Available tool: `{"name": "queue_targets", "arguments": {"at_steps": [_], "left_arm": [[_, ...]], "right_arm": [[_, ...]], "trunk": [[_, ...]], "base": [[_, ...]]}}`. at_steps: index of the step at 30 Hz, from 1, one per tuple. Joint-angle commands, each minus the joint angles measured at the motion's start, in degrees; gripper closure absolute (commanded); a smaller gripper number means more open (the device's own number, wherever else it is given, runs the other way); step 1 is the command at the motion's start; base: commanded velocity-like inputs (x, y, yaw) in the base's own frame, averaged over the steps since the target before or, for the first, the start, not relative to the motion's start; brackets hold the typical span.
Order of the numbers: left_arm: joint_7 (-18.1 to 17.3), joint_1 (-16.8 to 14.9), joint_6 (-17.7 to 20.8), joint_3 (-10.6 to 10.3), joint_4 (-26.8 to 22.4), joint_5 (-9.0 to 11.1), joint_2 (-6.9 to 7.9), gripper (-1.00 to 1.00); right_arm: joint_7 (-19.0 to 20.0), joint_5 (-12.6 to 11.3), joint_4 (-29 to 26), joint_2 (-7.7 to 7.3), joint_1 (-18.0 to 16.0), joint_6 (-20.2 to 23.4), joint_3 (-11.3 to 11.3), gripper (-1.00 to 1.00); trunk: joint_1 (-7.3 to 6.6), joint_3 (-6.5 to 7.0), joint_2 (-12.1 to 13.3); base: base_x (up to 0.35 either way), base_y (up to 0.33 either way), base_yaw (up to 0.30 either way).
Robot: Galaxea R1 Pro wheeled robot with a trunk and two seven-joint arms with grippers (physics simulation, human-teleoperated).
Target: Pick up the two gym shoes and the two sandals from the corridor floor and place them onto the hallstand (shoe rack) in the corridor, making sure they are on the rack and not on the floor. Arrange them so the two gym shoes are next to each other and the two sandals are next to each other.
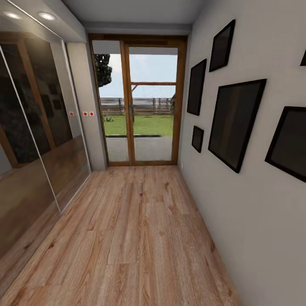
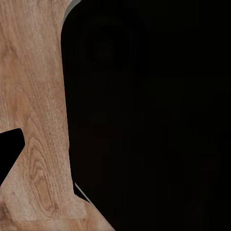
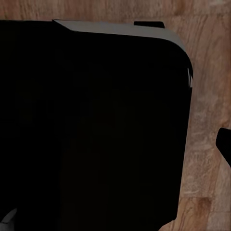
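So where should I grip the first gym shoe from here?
Can't say yet: the head view has wood floor, a glass door and dark wall frames, so no shoe's pose is there to judge. Find the shoes first.

So the glass door (image 1: 140, 102) sits at the far end of the corridor, with the plank floor (image 1: 136, 238) running from it straight back toward the camera. Left of the door there's a long run of sliding panels (image 1: 38, 140) down that wall, and right of the door the other wall carries a bunch of picture frames (image 1: 236, 123). Beyond the door you get a lawn (image 1: 142, 124) with a fence (image 1: 136, 106) behind it.
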Motion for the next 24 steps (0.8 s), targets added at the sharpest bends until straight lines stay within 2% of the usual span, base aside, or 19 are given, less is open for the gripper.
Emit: {"name": "queue_targets", "arguments": {"at_steps": [1, 10, 24], "left_arm": [[-0.01, 0.00, -0.02, 0.01, -0.05, -0.01, 0.00, -1.00], [-0.01, 0.00, -0.03, 0.01, -0.07, -0.01, 0.00, -1.00], [-0.01, 0.00, -0.03, -0.16, -0.07, 0.08, -0.07, -1.00]], "right_arm": [[-0.01, 0.01, 0.01, 0.01, -0.04, -0.13, 0.03, -1.00], [-0.07, 0.00, -0.23, -0.07, -0.06, -1.27, -0.09, -1.00], [-0.16, 0.08, -2.18, -0.69, -0.07, -5.73, -0.14, -1.00]], "trunk": [[0.00, -0.05, -0.03], [0.00, -0.05, -0.03], [0.00, -0.05, -0.03]], "base": [[0.000, 0.000, 0.000], [0.000, 0.000, 0.000], [0.000, 0.000, 0.000]]}}
